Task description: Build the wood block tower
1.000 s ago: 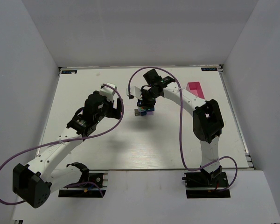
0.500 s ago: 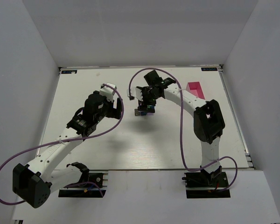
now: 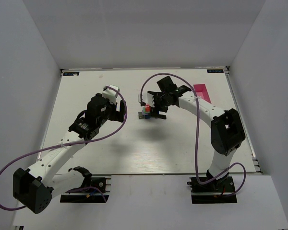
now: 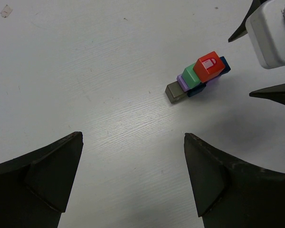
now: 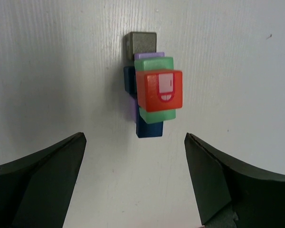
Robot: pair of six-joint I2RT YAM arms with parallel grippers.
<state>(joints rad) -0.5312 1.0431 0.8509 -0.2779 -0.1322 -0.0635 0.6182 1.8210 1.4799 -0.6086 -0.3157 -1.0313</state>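
Observation:
The wood block tower (image 3: 145, 111) stands on the white table near the middle back. It is a stack of dark grey, purple, blue and green blocks with a red block (image 5: 159, 90) on top. It also shows in the left wrist view (image 4: 198, 76). My right gripper (image 3: 156, 106) is open and empty, just right of the tower and not touching it; in its wrist view the tower stands ahead of the spread fingers (image 5: 42, 175). My left gripper (image 3: 120, 110) is open and empty, a short way left of the tower.
A pink rectangular tray (image 3: 201, 92) lies at the back right, partly behind the right arm. The right gripper's white body (image 4: 271, 33) shows at the upper right of the left wrist view. The table's raised edges border the work area.
My right gripper has let go of the tower and drawn back to the right, uncovering the red top block. The right arm's elbow swung right. The left arm has not moved.

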